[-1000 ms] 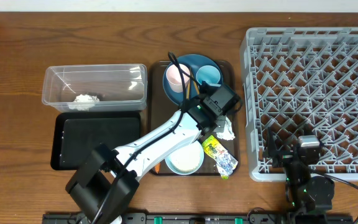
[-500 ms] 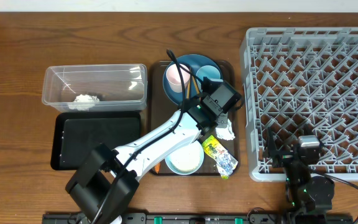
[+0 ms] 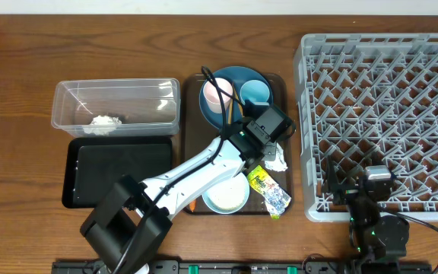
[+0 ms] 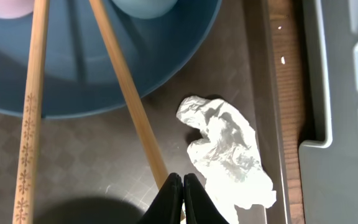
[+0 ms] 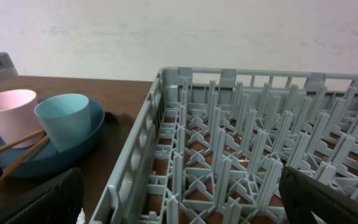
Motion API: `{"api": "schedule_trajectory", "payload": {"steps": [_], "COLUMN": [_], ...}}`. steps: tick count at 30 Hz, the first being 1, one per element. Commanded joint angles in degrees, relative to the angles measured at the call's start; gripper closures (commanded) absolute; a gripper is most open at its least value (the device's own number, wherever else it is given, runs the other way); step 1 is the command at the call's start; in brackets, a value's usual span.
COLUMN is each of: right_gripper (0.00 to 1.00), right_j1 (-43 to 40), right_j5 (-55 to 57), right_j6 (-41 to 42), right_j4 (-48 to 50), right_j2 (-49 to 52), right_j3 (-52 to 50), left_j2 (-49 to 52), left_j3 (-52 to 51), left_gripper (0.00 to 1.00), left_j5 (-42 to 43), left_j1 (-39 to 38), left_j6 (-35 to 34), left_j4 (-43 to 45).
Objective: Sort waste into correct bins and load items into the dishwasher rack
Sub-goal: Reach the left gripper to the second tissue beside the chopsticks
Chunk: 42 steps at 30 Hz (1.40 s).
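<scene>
We see the two wooden chopsticks [image 4: 129,93] propped on the glossy round blue plate [image 4: 86,68], their long axes running off its rim onto the textured brown tray [image 4: 73,162]. One bears a printed pattern. The left gripper [image 4: 177,182], fingers pressed together, sits over the plain stick's lower end, just beside the crumpled white paper [image 4: 225,149]; we cannot tell whether they touch. The right gripper [image 5: 179,180] gapes wide before the grey pegged rack [image 5: 241,143].
</scene>
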Motion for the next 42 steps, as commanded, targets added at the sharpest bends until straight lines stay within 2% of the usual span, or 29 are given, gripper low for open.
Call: {"api": "schedule_trajectory", "payload": {"steps": [1, 5, 10, 23, 29, 35, 42], "right_gripper": [0.01, 0.01, 0.01, 0.01, 0.01, 0.01, 0.01], "right_j1": [0.52, 0.52, 0.52, 0.52, 0.52, 0.52, 0.52], "right_j5": [0.15, 0.15, 0.15, 0.15, 0.15, 0.15, 0.15], "right_j6": [-0.44, -0.42, -0.44, -0.44, -0.44, -0.44, -0.44], "right_j4": [-0.24, -0.24, -0.24, -0.24, -0.24, -0.24, -0.24], "right_j2": [-0.09, -0.09, -0.09, -0.09, -0.09, -0.09, -0.09], "right_j3": [-0.07, -0.07, -0.07, -0.07, -0.07, -0.07, -0.07], "left_j2": [-0.26, -0.26, -0.26, -0.26, -0.26, -0.24, -0.26], "left_j3": [-0.52, -0.55, -0.55, -0.55, -0.57, -1.81, -2.73], "left_gripper": [0.94, 0.94, 0.94, 0.94, 0.94, 0.94, 0.94], "left_j5": [0.02, 0.15, 0.24, 3.93, 4.15, 4.04, -3.19], "left_j1": [0.04, 0.04, 0.02, 0.02, -0.20, -0.24, 0.22], "left_j6": [-0.94, -1.14, -4.52, -6.08, -8.90, -8.87, -8.85], "left_j4": [0.07, -0.09, 0.31, -0.11, -0.57, -0.57, -4.57]}}
